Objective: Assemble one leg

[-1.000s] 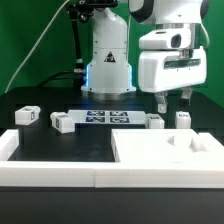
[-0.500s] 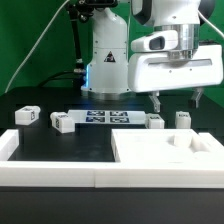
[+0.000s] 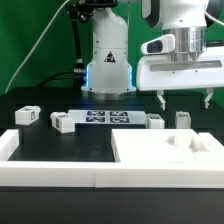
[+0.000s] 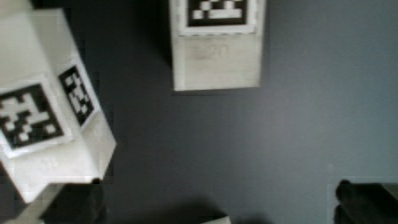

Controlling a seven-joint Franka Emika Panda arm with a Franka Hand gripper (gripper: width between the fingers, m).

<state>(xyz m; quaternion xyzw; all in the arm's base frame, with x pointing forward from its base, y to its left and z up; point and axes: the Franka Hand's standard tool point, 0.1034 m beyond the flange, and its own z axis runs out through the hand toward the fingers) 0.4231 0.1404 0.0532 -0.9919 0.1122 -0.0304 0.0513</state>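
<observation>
- The gripper (image 3: 185, 98) hangs in the air on the exterior view's right. Its two fingers (image 3: 163, 98) are spread wide apart and hold nothing.
- The upper part of the arm is cut off by the frame, and the far finger is very near the picture's edge.
- The leg (image 3: 183, 119) lies on its side on the black table (image 3: 60, 145), under the gap between the fingers and not touching them.
- A second leg (image 3: 155, 121) lies near it, toward the exterior view's left, beside the marker board (image 3: 105, 118).
- Two other legs (image 3: 28, 116) (image 3: 63, 123) lie well apart from the gripper, on the exterior view's left.
- The tabletop (image 3: 140, 150) lies in front of the leg and hides part of it. Its side is cut off at the edge.
- The wrist view is blurred. It shows one tagged post (image 4: 219, 45) and a bigger tagged post (image 4: 45, 100), both partly cut off. I cannot tell which one is the leg.
- A dark shape (image 4: 368, 195) in the corner is too unclear to name.
</observation>
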